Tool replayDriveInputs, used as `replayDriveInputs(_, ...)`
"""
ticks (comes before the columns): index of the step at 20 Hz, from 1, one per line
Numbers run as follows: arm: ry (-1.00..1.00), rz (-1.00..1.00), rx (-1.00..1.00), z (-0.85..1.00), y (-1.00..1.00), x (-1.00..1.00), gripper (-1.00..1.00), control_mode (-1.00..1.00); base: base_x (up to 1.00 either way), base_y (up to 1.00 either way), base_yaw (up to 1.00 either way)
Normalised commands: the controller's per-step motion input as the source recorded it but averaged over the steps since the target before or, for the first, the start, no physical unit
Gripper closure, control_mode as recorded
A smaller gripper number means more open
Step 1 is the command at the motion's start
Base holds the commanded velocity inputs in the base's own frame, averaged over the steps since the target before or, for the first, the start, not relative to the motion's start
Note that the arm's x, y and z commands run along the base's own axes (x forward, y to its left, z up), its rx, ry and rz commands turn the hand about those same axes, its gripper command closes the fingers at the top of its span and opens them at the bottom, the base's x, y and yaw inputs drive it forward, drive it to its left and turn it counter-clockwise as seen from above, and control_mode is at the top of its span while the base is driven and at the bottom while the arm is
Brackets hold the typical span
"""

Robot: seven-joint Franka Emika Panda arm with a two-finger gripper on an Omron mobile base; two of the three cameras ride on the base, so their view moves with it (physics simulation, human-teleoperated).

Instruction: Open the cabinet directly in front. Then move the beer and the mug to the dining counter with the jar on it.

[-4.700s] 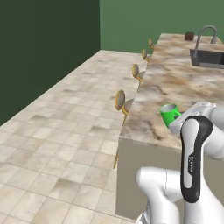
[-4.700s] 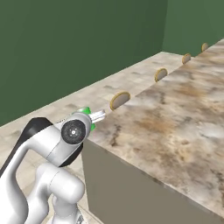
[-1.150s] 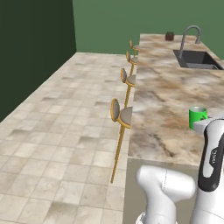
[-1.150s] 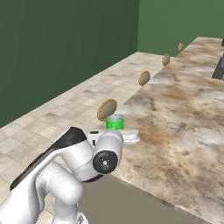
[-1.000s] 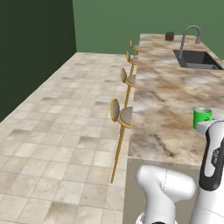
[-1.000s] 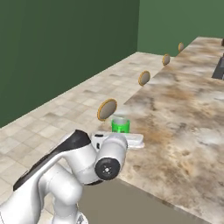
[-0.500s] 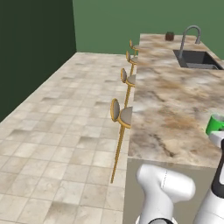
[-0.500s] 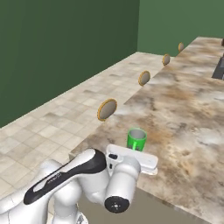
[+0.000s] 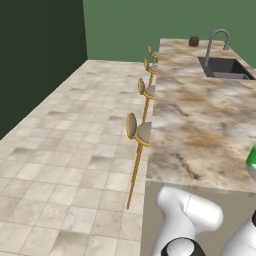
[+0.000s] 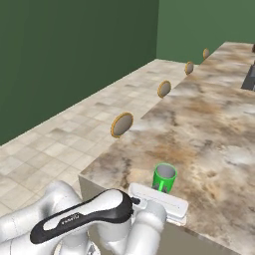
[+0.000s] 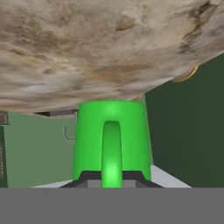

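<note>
Holding the green mug (image 10: 165, 178) in my closed pincer (image 11: 111, 177), handle toward the hand, upright over the near end of the marble dining counter (image 10: 214, 119); jar (image 9: 194, 41) far end.

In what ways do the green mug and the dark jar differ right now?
The mug is bright green; the jar is dark reddish-brown. The mug is held by its handle in the shut hand, near the dining counter's close end; the jar stands free at the far end, beyond the sink. Both are small and upright.
</note>
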Motion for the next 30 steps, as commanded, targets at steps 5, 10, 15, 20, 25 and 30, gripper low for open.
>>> replayDriveInputs(5, 0.0, -0.03, -0.01, -0.3, 0.01, -0.22, 1.0, -1.0, 0.0, 0.0, 0.0)
replayDriveInputs(10, 0.0, -0.02, -0.05, -0.27, 0.08, -0.03, 1.0, -1.0, 0.0, 0.0, 0.0)
replayDriveInputs(15, 0.01, -0.03, -0.03, -0.13, 0.07, 0.28, 1.0, -1.0, 0.0, 0.0, 0.0)
replayDriveInputs(20, 0.0, -0.01, 0.0, -0.08, 0.0, 0.33, 1.0, -1.0, 0.0, 0.0, 0.0)
replayDriveInputs(25, 0.0, 0.0, 0.0, -0.23, 0.0, 0.07, 1.0, -1.0, 0.0, 0.0, 0.0)
replayDriveInputs(30, 0.0, 0.0, 0.0, -0.27, 0.0, 0.0, 1.0, -1.0, 0.0, 0.0, 0.0)
